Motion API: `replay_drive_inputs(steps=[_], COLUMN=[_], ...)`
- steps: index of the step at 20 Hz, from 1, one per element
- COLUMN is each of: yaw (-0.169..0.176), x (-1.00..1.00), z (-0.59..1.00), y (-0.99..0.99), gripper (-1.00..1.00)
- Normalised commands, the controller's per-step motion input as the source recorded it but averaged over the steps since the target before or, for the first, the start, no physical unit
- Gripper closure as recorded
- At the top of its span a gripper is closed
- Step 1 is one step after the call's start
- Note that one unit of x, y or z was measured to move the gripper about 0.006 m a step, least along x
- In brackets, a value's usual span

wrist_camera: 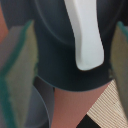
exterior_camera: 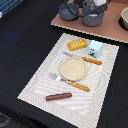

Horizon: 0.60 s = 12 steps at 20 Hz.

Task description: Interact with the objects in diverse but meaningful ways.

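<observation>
So the gripper (exterior_camera: 95, 4) sits way up at the back of the exterior view, right over the pot (exterior_camera: 93, 16), and its body is mostly cut off by the frame edge there. The wrist view fills in the rest: one finger (wrist_camera: 17, 75) on each side of the frame, partly open, with nothing pinched between them. They're just straddling the dark pot body, which fills the space between the fingers.

Lying in the pot, between the fingers but touching neither, is the white tube (wrist_camera: 86, 35). Its long axis runs lengthwise down the gap, roughly parallel to the fingers, and the rounded end points toward the pot rim. It looks dropped in there like an ingredient, which probably explains the part-open stance, though that's a guess. Whether the fingers are lifting off or lining up to grab isn't something the pictures settle.

Going left to right across the rest in the exterior view: the saucepan (exterior_camera: 69, 11) sits just beside the pot on the brown board (exterior_camera: 114, 31), well outside the fingers. Down on the placemat (exterior_camera: 35, 82), far from the fingers, the sausage stick (exterior_camera: 58, 96) lies nearly crosswise, the fork (exterior_camera: 70, 82) slants along the plate (exterior_camera: 73, 68), the yellow block (exterior_camera: 77, 45) sits tilted behind it, and the pale blue carton (exterior_camera: 94, 49) stands to the block's right.
</observation>
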Motion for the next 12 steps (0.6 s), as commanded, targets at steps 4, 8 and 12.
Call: replay_drive_inputs(steps=[4, 8, 12], yaw=[0.003, -0.003, 0.0], x=[0.0, 0.0, 0.05], z=[0.71, 0.98, 0.73], y=[0.11, 0.0, -0.22], gripper=[-1.0, -1.0, -1.0])
